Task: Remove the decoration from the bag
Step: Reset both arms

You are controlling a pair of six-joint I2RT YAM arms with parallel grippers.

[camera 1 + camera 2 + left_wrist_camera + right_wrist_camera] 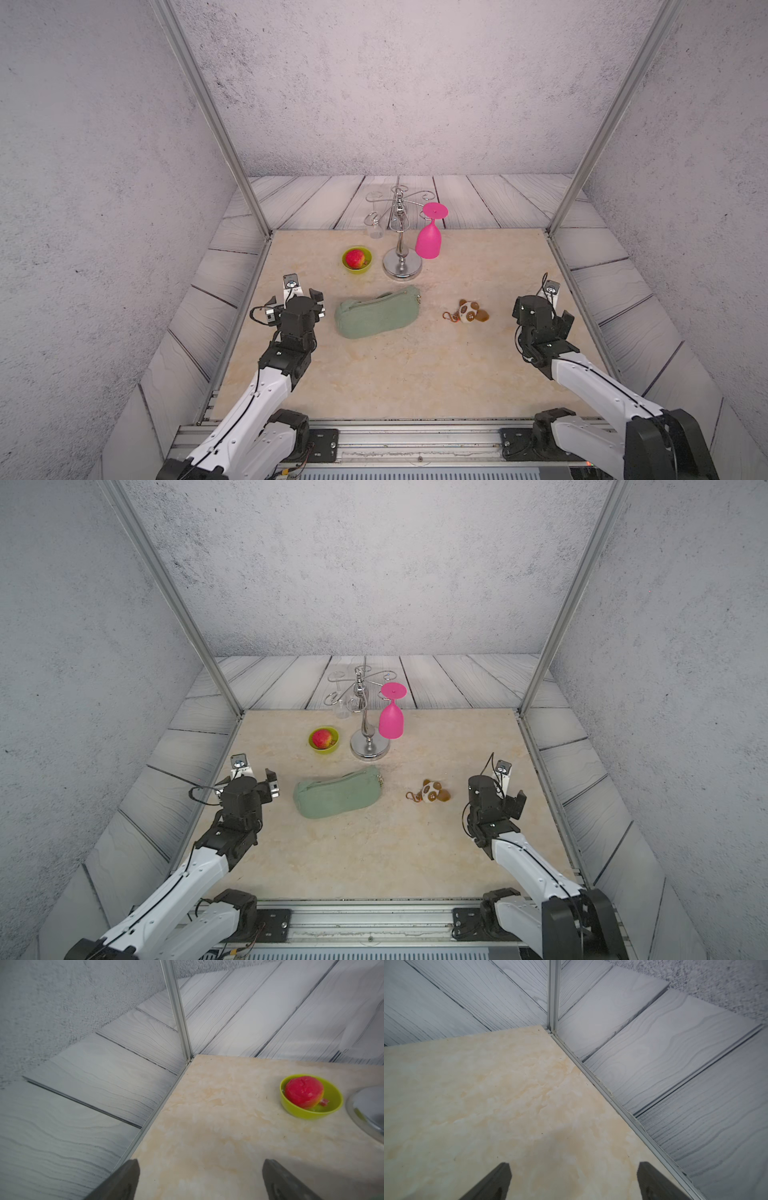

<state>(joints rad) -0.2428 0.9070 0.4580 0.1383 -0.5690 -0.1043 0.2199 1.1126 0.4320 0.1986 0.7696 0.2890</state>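
The sage-green bag point(376, 312) point(337, 792) lies on its side in the middle of the marble tabletop, its zipper along the far edge. The decoration point(470, 311) point(433, 791), a small white and brown plush head with a reddish clasp, lies on the table to the right of the bag, apart from it. My left gripper point(295, 301) point(249, 782) point(201, 1164) hovers left of the bag, open, with only bare table between its fingers. My right gripper point(540, 309) point(496, 793) point(574, 1167) sits right of the decoration near the table's right edge, open and empty.
A lime-green bowl point(360, 270) point(301, 1112) holding a red apple point(354, 258) point(303, 1092) stands behind the bag. Beside it is a chrome glass stand point(401, 266) with a pink goblet point(429, 241) hanging upside down and a small clear glass point(375, 231). Metal frame posts mark the back corners.
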